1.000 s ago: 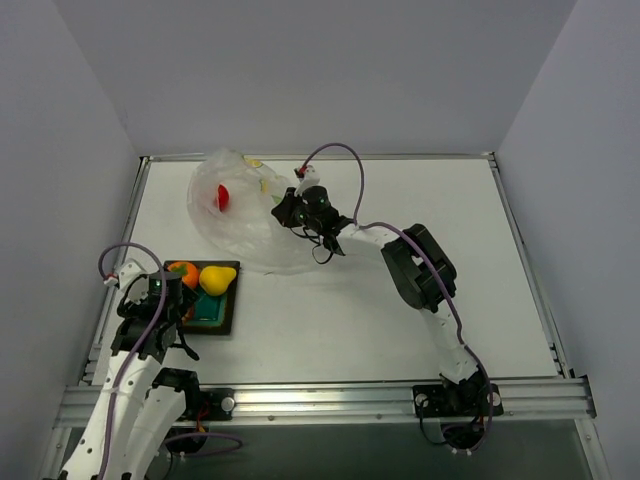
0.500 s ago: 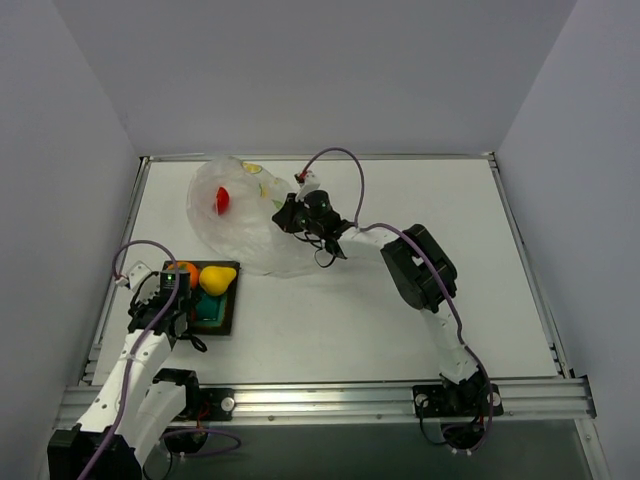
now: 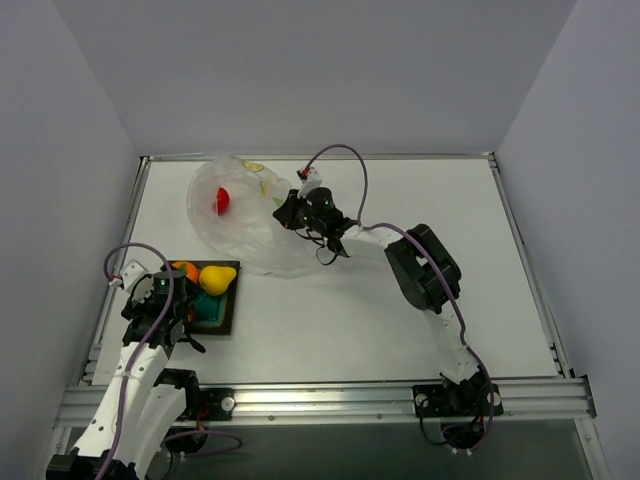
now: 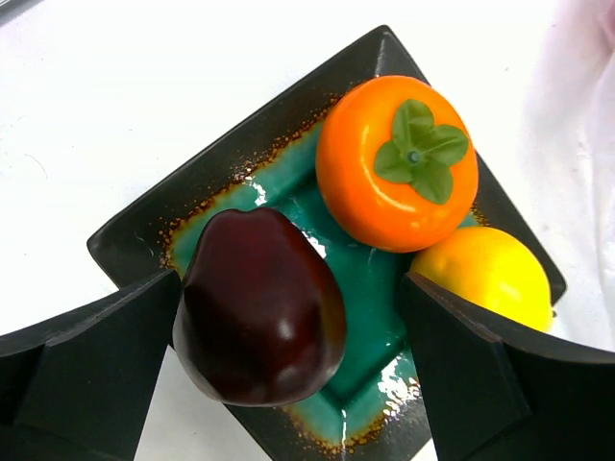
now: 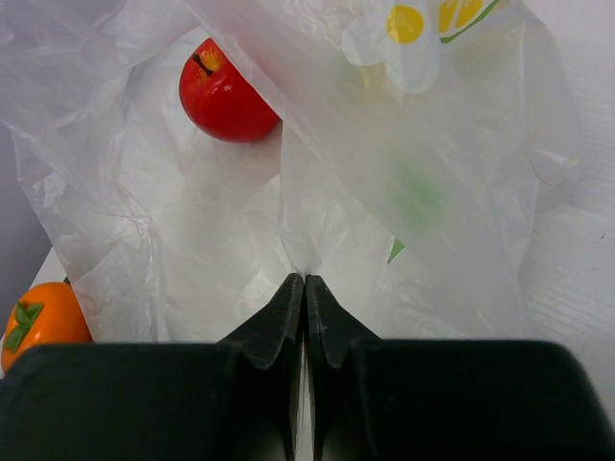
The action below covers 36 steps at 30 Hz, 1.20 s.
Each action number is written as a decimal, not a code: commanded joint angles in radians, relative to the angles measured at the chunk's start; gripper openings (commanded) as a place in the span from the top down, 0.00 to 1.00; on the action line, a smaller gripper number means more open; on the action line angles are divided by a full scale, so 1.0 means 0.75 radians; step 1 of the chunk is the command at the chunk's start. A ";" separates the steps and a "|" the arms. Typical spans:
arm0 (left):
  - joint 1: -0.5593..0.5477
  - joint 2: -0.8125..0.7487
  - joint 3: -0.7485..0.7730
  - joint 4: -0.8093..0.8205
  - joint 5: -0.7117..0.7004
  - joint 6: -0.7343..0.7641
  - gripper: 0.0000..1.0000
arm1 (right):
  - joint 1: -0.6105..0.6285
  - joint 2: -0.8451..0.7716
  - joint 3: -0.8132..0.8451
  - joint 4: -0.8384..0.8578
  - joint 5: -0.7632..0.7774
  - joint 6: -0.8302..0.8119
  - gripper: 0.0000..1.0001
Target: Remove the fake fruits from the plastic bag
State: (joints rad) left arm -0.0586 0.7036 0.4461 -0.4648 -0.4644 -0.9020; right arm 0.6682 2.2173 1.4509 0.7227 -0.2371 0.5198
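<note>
Red round plastic fruit [image 5: 223, 101] in translucent film bag [image 5: 432, 221] looks slick; grip its sides. Right end effector [image 5: 305, 283] pinches the film, left end effector [image 4: 288, 288] open.

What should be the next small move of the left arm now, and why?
Probably close the left gripper: its jaws stand open around the dark red fruit, which rests on the tray. The red fruit lies inside the plastic bag, whose film the right gripper pinches.

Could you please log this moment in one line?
left tool open around dark fruit | right tool shut on bag | apple in bag | dark fruit, persimmon, pear on tray
</note>
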 commanded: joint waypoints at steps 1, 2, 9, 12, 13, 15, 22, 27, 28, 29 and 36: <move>0.006 -0.028 0.049 -0.008 0.012 0.012 0.03 | -0.005 -0.101 0.000 0.065 -0.007 -0.006 1.00; 0.004 -0.048 0.053 -0.022 0.016 0.000 0.03 | -0.005 -0.101 0.000 0.065 -0.005 -0.004 1.00; 0.000 -0.226 0.194 -0.123 0.065 0.035 0.19 | -0.005 -0.111 -0.010 0.063 0.007 0.000 1.00; -0.016 -0.182 0.282 -0.094 0.095 0.055 0.31 | -0.005 -0.115 -0.014 0.061 0.011 0.002 1.00; -0.026 -0.157 0.299 -0.062 0.120 0.059 0.37 | -0.003 -0.118 -0.014 0.059 0.015 0.002 1.00; -0.085 -0.035 0.350 0.047 0.157 0.055 0.52 | -0.001 -0.118 -0.016 0.057 0.020 0.002 1.00; -0.441 0.540 0.685 0.390 0.038 0.204 0.98 | 0.001 -0.118 -0.014 0.041 0.028 -0.006 1.00; -0.443 0.980 0.934 0.511 0.137 0.296 0.98 | 0.001 -0.118 -0.008 0.032 0.018 -0.012 1.00; -0.446 1.045 1.063 0.471 0.122 0.313 0.97 | 0.001 -0.116 -0.010 0.032 0.015 -0.014 1.00; -0.443 1.173 1.127 0.446 0.104 0.351 0.94 | 0.001 -0.118 -0.008 0.030 0.013 -0.016 1.00; -0.362 1.561 1.495 0.315 0.028 0.476 0.84 | 0.001 -0.146 -0.038 0.043 -0.001 -0.018 1.00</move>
State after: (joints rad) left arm -0.3737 1.8328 1.4666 -0.1799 -0.4000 -0.6186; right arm 0.6682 2.2028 1.4315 0.7166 -0.2287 0.5194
